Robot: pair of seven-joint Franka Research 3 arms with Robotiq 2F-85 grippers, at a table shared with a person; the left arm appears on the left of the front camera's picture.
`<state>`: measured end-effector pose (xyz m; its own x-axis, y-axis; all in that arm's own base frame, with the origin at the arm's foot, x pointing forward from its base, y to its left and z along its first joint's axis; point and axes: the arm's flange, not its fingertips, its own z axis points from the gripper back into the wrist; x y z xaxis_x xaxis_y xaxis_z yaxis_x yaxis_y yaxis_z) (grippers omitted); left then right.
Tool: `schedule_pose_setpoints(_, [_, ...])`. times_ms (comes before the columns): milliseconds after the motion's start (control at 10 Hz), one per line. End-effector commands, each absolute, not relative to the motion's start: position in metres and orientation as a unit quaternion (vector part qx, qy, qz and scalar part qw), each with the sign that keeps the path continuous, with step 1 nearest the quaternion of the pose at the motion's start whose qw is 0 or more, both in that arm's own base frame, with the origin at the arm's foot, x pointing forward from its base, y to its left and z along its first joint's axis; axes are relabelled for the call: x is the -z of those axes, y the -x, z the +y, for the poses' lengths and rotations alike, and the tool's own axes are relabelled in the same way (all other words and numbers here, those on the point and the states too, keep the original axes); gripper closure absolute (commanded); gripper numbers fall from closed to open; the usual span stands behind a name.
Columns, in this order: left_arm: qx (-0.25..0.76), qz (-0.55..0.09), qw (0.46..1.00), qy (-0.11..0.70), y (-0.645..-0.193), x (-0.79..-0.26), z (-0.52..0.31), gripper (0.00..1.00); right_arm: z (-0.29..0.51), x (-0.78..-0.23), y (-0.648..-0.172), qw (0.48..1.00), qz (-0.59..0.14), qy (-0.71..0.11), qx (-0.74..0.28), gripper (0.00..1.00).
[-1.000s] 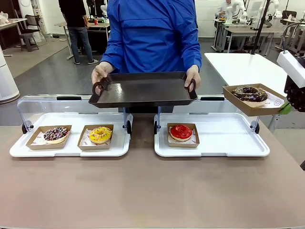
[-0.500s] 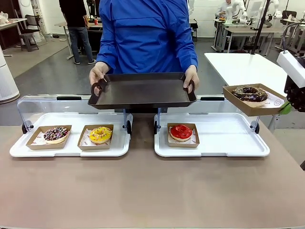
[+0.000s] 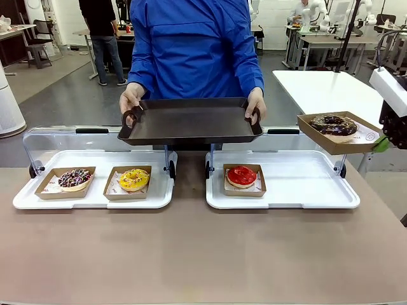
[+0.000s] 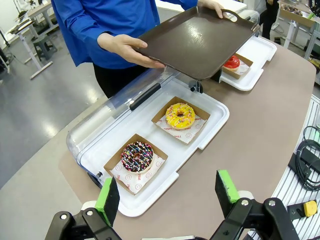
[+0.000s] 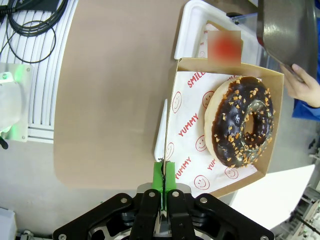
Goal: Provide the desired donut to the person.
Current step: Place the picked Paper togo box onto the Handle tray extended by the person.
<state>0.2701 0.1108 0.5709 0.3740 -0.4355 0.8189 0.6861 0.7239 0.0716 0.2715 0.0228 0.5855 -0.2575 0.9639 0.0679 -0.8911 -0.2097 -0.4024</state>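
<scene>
A chocolate donut with nut crumbs lies in a brown cardboard box held in the air at the right, above the right display tray's far corner. My right gripper is shut on the box's thin edge, and the chocolate donut lies just beyond the fingers. The person in a blue jacket stands across the table and holds a dark serving tray level with both hands, left of the box. My left gripper hangs open above the table's near left, with nothing between its green pads.
A white display tray on the left holds a sprinkled chocolate donut and a yellow donut in boxes. The right display tray holds a red donut. Both clear lids stand open at the back. Cables lie beside the table.
The person has shifted the dark tray slightly. Both arms and the held box stay still.
</scene>
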Motion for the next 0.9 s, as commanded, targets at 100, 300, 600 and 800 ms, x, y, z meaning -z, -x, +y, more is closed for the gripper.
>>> schedule_pose_setpoints(100, [0.336,-0.443,0.818,0.146,-0.270,-0.572,0.110,0.00,0.084,-0.620,-0.311,0.622,-0.187,0.078,-0.756,0.98])
schedule_pose_setpoints(300, [0.336,-0.443,0.818,0.146,-0.270,-0.572,0.110,0.00,0.158,-0.638,-0.348,0.643,-0.171,0.101,-0.740,0.98])
schedule_pose_setpoints(600, [0.336,-0.443,0.818,0.146,-0.270,-0.572,0.110,0.00,0.245,-0.611,-0.397,0.647,-0.176,0.100,-0.735,0.98])
schedule_pose_setpoints(800, [0.336,-0.443,0.818,0.146,-0.270,-0.572,0.110,0.00,0.272,-0.580,-0.420,0.664,-0.173,0.111,-0.719,0.98])
